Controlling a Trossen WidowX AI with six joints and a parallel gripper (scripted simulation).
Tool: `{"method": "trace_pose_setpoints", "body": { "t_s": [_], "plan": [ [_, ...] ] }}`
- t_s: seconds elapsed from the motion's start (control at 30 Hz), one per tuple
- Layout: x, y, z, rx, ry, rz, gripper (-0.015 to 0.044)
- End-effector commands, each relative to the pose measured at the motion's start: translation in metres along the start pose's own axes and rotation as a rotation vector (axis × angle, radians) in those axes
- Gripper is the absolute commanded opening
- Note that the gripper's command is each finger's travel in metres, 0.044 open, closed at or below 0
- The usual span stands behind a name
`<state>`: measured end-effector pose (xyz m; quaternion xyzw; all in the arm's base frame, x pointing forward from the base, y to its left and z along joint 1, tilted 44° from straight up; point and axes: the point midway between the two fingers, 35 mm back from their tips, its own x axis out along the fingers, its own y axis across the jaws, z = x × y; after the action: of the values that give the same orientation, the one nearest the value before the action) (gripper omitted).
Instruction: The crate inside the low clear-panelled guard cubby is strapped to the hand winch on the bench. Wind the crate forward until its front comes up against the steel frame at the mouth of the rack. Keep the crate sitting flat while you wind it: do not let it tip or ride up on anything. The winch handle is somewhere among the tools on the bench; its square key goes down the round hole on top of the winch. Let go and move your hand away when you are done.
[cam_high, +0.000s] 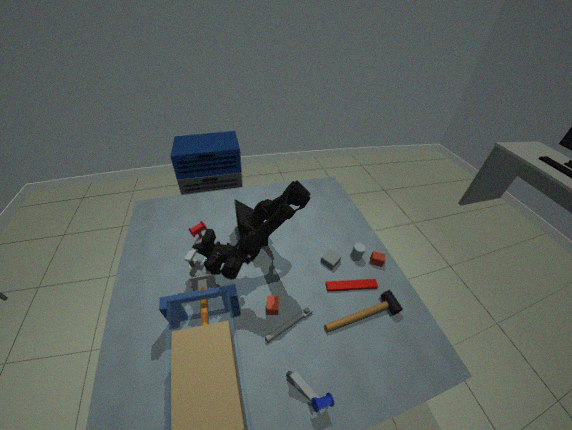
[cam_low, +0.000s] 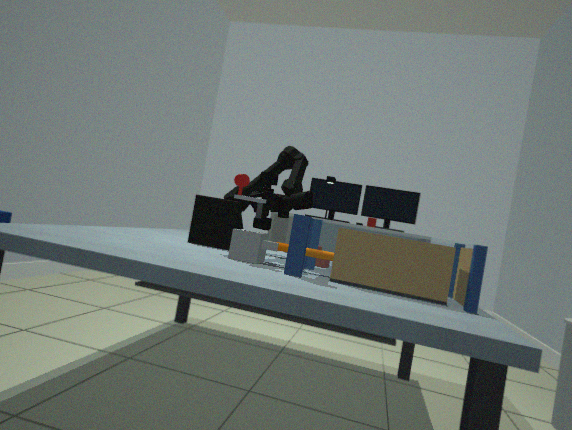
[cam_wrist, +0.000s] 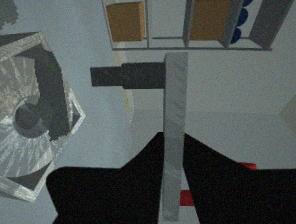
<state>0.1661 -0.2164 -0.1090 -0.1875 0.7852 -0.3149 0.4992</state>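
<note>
The gripper (cam_high: 201, 248) (cam_wrist: 173, 150) is shut on the grey bar of the winch handle (cam_low: 249, 198) (cam_wrist: 175, 100). The handle's red knob (cam_high: 198, 229) (cam_low: 241, 180) stands up at one end; its dark key (cam_low: 262, 223) (cam_wrist: 105, 76) points down at the other, above the winch (cam_low: 247, 246) and out of it. In the wrist view the winch's round hole (cam_wrist: 30, 117) lies off to one side of the key's tip. The tan crate (cam_high: 205, 375) (cam_low: 392, 262) sits flat, a gap behind the blue frame (cam_high: 197, 296) (cam_low: 298, 245). An orange strap (cam_high: 204, 315) (cam_low: 320, 254) runs between crate and winch.
A black panel (cam_low: 215, 222) stands near the winch. A small orange block (cam_high: 272, 305), a grey wrench-like tool (cam_high: 288, 326), a mallet (cam_high: 357, 316), a red bar (cam_high: 351, 285) and a crank with a blue knob (cam_high: 322, 401) lie on the bench beside the rack.
</note>
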Motion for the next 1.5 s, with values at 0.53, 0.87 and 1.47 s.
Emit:
{"method": "trace_pose_setpoints", "body": {
  "t_s": [0.53,0.87,1.47],
  "plan": [
    [-0.006,0.015,-0.03,0.018,-0.002,-0.061,0.0],
    [-0.005,0.029,-0.03,0.018,-0.002,-0.061,0.0],
    [-0.005,0.039,-0.03,0.018,-0.002,-0.061,0.0]
  ]
}}
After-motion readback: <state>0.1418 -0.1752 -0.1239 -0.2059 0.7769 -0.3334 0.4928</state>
